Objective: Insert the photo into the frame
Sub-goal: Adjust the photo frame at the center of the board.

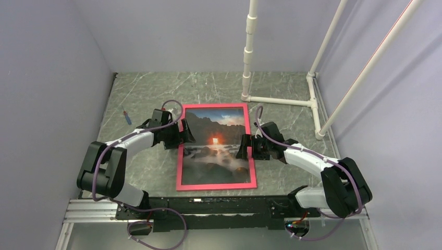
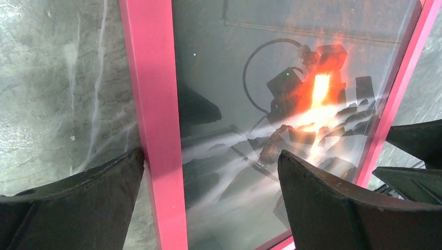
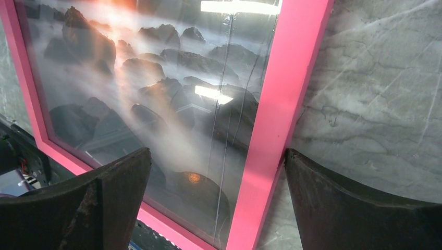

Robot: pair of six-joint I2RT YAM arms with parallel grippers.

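The frame (image 1: 179, 165), with narrow pink edges, lies flat in the middle of the marble table. The photo (image 1: 216, 156) of dark rocks and a glowing orange sun lies inside it, face up and glossy. My left gripper (image 1: 184, 136) is open and straddles the frame's left edge (image 2: 156, 104): one finger (image 2: 104, 192) is outside against it, the other (image 2: 333, 203) is over the photo (image 2: 234, 172). My right gripper (image 1: 243, 147) is open and straddles the right edge (image 3: 281, 78): one finger (image 3: 354, 203) is outside, the other (image 3: 104, 198) is over the photo (image 3: 130, 78).
A white pipe stand (image 1: 281, 99) rises at the back right. A small blue and red object (image 1: 126, 117) lies at the left of the table. Grey walls close in on three sides. The arms' mounting rail (image 1: 208, 205) runs along the near edge.
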